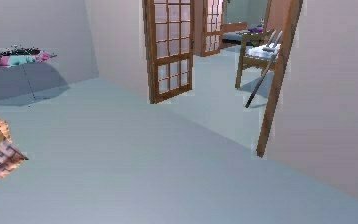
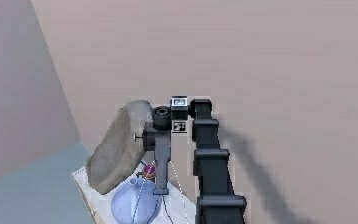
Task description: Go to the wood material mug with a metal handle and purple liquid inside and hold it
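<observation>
In the arm side view my arm [image 2: 209, 160] rises from the bottom edge, with two white marked squares at its far end. Left of them is the gripper [image 2: 164, 170], its dark body and thin fingers pointing down toward a white tabletop [image 2: 87, 185]. Behind the fingers a large grey-brown rounded lump [image 2: 117, 150] sits on that top, and a pale blue glassy rounded vessel [image 2: 137, 203] lies below it. With these things behind the fingers, I cannot tell whether the gripper holds anything.
In the forward view a wooden door with glass panes [image 1: 169, 50] stands ajar beside a doorway with a wooden frame [image 1: 280, 80]. Beyond are a wooden chair [image 1: 257, 52] and a dark leaning stick [image 1: 259, 85]. A pink and teal round top stands on a thin leg at the left; grey floor spreads ahead.
</observation>
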Robot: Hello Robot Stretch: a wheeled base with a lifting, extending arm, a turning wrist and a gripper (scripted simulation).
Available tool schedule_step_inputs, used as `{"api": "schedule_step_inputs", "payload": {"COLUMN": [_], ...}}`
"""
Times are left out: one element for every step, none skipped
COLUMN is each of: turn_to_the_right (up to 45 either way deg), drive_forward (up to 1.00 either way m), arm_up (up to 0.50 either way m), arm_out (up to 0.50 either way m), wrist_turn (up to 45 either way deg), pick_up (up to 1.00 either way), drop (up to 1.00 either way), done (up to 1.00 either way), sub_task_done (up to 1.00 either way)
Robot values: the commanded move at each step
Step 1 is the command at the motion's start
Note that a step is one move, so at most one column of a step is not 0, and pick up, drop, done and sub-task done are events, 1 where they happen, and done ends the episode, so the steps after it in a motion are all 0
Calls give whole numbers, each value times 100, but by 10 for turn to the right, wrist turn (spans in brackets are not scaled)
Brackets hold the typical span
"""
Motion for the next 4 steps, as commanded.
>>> {"api": "schedule_step_inputs", "payload": {"turn_to_the_right": [0,0,0,0], "drive_forward": [0,0,0,0], "arm_up": [0,0,0,0], "arm_out": [0,0,0,0], "wrist_turn": [450,450,450,210], "pick_up": [0,0,0,0], "drop": [0,0,0,0], "done": [0,0,0,0], "sub_task_done": [0,0,0,0]}}
